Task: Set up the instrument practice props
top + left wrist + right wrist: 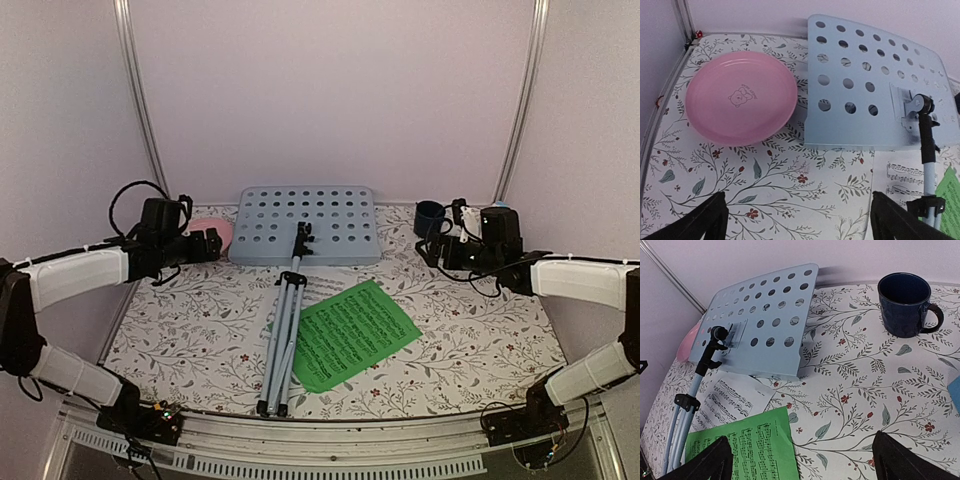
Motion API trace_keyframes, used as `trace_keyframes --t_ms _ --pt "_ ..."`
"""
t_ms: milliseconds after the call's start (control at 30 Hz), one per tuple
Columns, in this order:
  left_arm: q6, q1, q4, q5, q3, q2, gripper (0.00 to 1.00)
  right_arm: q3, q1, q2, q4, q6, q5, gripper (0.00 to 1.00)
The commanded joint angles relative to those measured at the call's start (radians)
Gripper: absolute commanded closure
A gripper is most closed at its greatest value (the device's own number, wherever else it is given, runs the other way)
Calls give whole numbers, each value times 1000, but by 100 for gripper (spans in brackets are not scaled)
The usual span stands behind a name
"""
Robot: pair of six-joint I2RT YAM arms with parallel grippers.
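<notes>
The pale grey perforated music stand (pixel 308 222) lies flat on the table, its folded silver tripod (pixel 283 335) pointing toward the near edge. A green sheet-music page (pixel 350 333) lies right of the tripod. A white page (pixel 730 397) sits partly under the stand and the green page (pixel 747 450). A light-blue corner, apparently the metronome (pixel 955 392), is cut off by the right wrist view's edge. My left gripper (pixel 797 200) hovers open over bare cloth left of the stand (pixel 865 80). My right gripper (pixel 800 440) hovers open to the stand's right, holding nothing.
A pink plate (pixel 740 97) lies at the back left beside the stand's desk. A dark blue mug (pixel 904 305) stands upright at the back right, close to my right gripper (pixel 440 243). Floral cloth covers the table (pixel 200 330); walls close in the back and sides.
</notes>
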Motion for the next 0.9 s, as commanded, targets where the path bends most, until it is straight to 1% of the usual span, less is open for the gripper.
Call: trace_keyframes --t_ms 0,100,267,400,567,667,767,867 --pt "12 -84 -21 44 108 72 1 40 17 27 13 23 20 1" --pt "11 -151 -24 40 183 140 1 33 21 22 13 35 33 1" --pt "22 -251 -57 30 323 263 5 -34 25 -44 85 54 50 1" --pt "36 -314 -100 23 435 377 6 -81 25 -73 144 90 6 1" --pt "34 -369 -183 22 561 511 16 -137 27 -103 213 128 -42 1" --pt "21 -396 -234 -25 620 578 20 -159 27 -126 231 138 -49 1" --pt "-3 -407 -296 -54 674 636 24 -192 27 -153 262 163 -45 1" --pt "-25 -412 -324 -62 709 700 29 -215 27 -164 275 183 -31 1"
